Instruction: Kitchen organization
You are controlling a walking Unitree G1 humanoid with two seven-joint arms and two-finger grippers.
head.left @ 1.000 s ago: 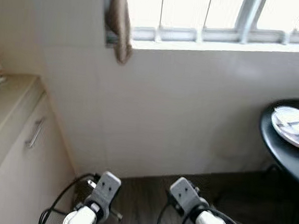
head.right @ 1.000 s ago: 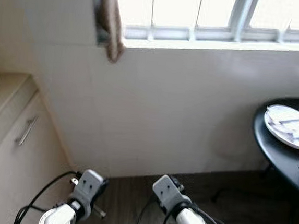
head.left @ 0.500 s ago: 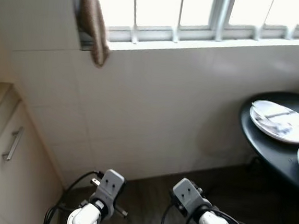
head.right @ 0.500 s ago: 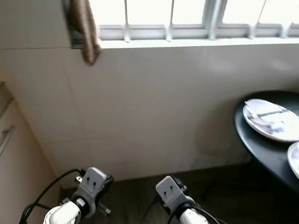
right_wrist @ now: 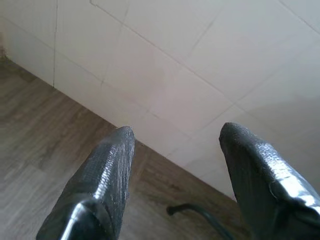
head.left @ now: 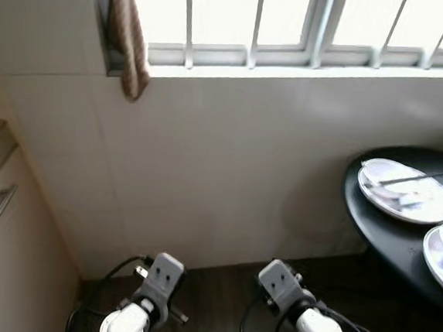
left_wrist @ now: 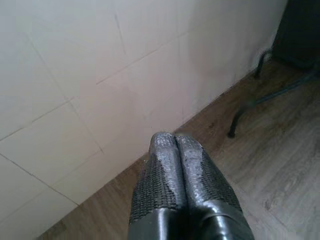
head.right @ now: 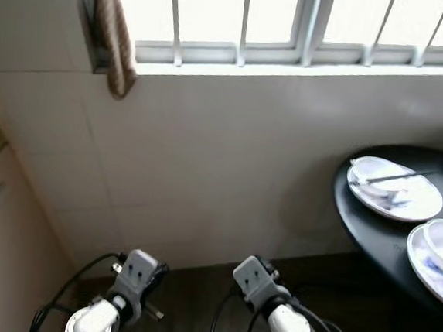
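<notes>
At 3 o'clock, black table (head.left: 402,228) with plates (head.left: 409,194); approach step; left gripper (left_wrist: 175,145) closed empty, right gripper (right_wrist: 175,137) wide, empty; next: walk closer.

Both arms low, wrists pointing fwd toward the tiled wall (head.left: 228,174). Left gripper (left_wrist: 174,142) fingers pressed tight together, nothing btwn them. Right gripper (right_wrist: 175,137) fingers spread wide apart, empty, aimed at the wall's base.
</notes>
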